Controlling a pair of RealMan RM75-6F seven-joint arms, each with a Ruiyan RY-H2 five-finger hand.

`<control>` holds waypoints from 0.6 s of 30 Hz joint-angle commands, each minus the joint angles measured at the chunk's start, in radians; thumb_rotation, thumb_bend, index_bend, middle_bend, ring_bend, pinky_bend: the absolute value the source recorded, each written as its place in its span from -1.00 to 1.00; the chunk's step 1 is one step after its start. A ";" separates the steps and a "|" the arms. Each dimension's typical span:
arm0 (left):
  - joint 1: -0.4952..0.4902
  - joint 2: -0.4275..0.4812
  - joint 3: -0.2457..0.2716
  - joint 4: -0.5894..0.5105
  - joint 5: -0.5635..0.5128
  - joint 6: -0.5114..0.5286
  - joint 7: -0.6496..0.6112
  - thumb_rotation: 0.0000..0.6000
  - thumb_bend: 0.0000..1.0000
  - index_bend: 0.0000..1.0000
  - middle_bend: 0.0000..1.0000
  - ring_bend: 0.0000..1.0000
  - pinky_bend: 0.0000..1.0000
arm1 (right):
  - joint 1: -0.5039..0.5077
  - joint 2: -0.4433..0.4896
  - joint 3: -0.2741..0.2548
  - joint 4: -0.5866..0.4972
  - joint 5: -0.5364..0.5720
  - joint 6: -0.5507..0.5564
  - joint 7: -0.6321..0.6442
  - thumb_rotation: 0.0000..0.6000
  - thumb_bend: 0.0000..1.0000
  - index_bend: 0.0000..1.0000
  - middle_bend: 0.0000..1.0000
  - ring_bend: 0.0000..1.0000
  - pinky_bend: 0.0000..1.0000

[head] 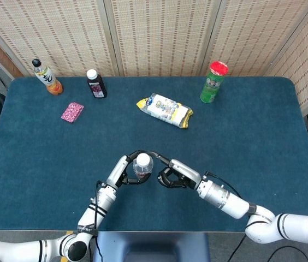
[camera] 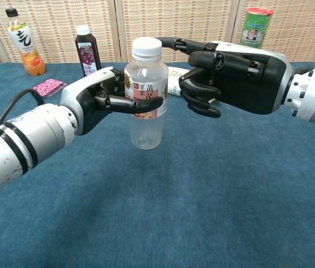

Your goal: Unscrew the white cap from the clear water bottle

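My left hand (camera: 99, 96) (head: 122, 171) grips the clear water bottle (camera: 146, 97) (head: 142, 165) around its labelled middle and holds it upright above the blue table. Its white cap (camera: 147, 48) is on. My right hand (camera: 227, 74) (head: 171, 173) sits just right of the bottle, one finger stretched out behind the cap, the other fingers curled in with nothing in them. I cannot tell whether the stretched finger touches the cap.
At the table's far side stand an orange drink bottle (head: 47, 77), a dark juice bottle (head: 95, 83) and a green can with a red lid (head: 214, 82). A snack packet (head: 165, 110) lies mid-table and a small pink packet (head: 72, 112) at the left.
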 commanded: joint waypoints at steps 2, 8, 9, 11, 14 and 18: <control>-0.003 0.000 0.001 -0.002 0.001 -0.003 0.009 1.00 0.05 0.00 0.15 -0.46 -0.62 | 0.003 0.004 -0.001 0.000 -0.001 0.003 0.001 0.30 0.50 -1.00 0.73 0.49 0.65; -0.008 0.004 0.019 -0.015 0.007 -0.011 0.040 1.00 0.04 0.00 0.15 -0.46 -0.62 | 0.014 0.022 0.000 0.002 0.005 -0.007 0.001 0.30 0.50 -1.00 0.73 0.49 0.65; -0.009 0.002 0.022 -0.016 0.010 -0.010 0.045 1.00 0.04 0.00 0.16 -0.46 -0.62 | 0.016 0.025 -0.001 0.002 0.006 -0.011 0.002 0.30 0.50 -1.00 0.73 0.49 0.65; -0.011 0.000 0.026 -0.019 0.017 -0.008 0.054 1.00 0.04 0.00 0.16 -0.46 -0.62 | 0.023 0.032 -0.003 0.001 0.004 -0.018 0.007 0.31 0.50 -1.00 0.73 0.49 0.65; -0.014 -0.004 0.024 -0.020 0.018 -0.008 0.059 1.00 0.05 0.01 0.16 -0.46 -0.62 | 0.030 0.040 -0.009 -0.002 -0.005 -0.021 0.010 0.30 0.50 -1.00 0.74 0.50 0.65; -0.018 0.003 0.008 -0.013 0.016 -0.011 0.051 1.00 0.04 0.01 0.16 -0.46 -0.62 | 0.020 0.051 -0.016 -0.009 -0.011 0.002 0.003 0.30 0.50 -1.00 0.74 0.50 0.65</control>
